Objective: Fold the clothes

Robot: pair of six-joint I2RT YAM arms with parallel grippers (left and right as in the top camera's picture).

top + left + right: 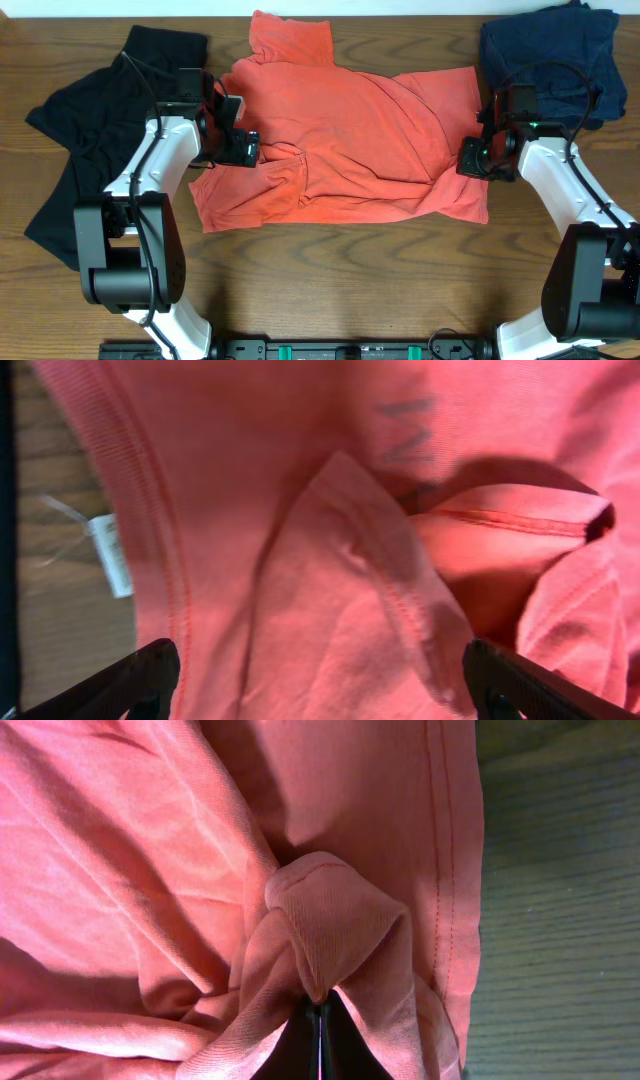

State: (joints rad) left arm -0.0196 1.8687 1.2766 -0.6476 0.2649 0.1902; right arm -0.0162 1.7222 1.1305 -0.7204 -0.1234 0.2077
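The coral-red T-shirt [350,140] lies crumpled across the middle of the table, partly folded over itself. My left gripper [246,150] is open over its left side; in the left wrist view the two fingers straddle folded red cloth [320,610] with grey lettering above. My right gripper [470,160] is at the shirt's right edge and is shut on a pinched fold of the shirt [335,925]. The black garment [90,130] lies at the left under my left arm. The navy garment [550,55] is bunched at the back right.
Bare wooden table [330,280] runs along the front. A white label [110,555] hangs at the shirt's edge in the left wrist view. Both arm bases stand at the front corners.
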